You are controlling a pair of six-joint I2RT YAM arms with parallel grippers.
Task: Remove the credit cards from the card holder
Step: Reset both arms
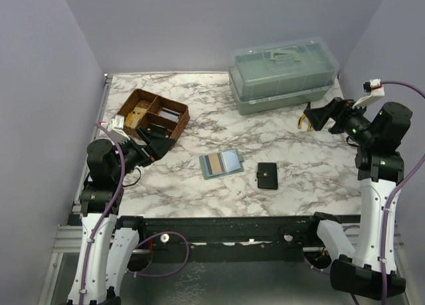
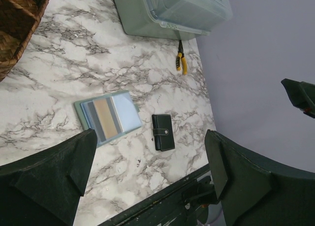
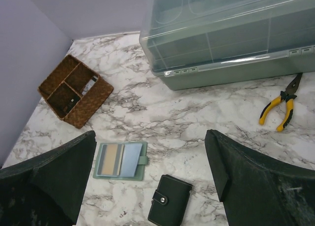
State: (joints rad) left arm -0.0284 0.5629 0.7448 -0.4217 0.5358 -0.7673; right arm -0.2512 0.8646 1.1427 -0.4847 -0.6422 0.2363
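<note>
The sage green card holder (image 1: 222, 163) lies open on the marble table near the middle, a tan-brown card (image 1: 215, 162) and a pale blue card (image 1: 230, 160) lying in it. It also shows in the left wrist view (image 2: 78, 110) and in the right wrist view (image 3: 143, 160). My left gripper (image 1: 154, 143) is open and empty, raised at the table's left, apart from the holder. My right gripper (image 1: 317, 115) is open and empty, raised at the far right.
A black snap wallet (image 1: 267, 175) lies right of the card holder. A brown woven tray (image 1: 154, 114) with compartments stands at the back left. A translucent green lidded box (image 1: 282, 76) stands at the back right. Yellow-handled pliers (image 3: 281, 108) lie near the box.
</note>
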